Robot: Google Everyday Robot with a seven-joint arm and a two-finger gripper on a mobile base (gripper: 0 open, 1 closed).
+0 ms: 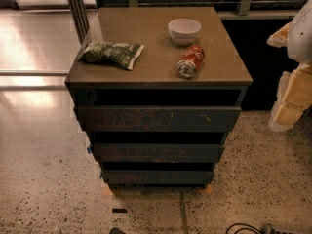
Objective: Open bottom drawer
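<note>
A dark cabinet stands in the middle of the camera view with three stacked handleless drawer fronts. The bottom drawer [158, 177] is the lowest and slimmest front, dark and scuffed, just above the floor and flush with the cabinet. Above it are the middle front [158, 152] and the tallest front [158, 118] with pale scratches. My gripper [294, 94], white and pale yellow, is at the right edge of the view. It is beside and above the drawers, well apart from the cabinet, and partly cut off by the frame.
On the cabinet's brown top [146, 28] lie a green chip bag [111, 53], a white bowl [184, 30] and a red soda can [190, 61] on its side. Speckled floor [44, 179] surrounds the cabinet. A dark cable [243, 227] lies at the bottom right.
</note>
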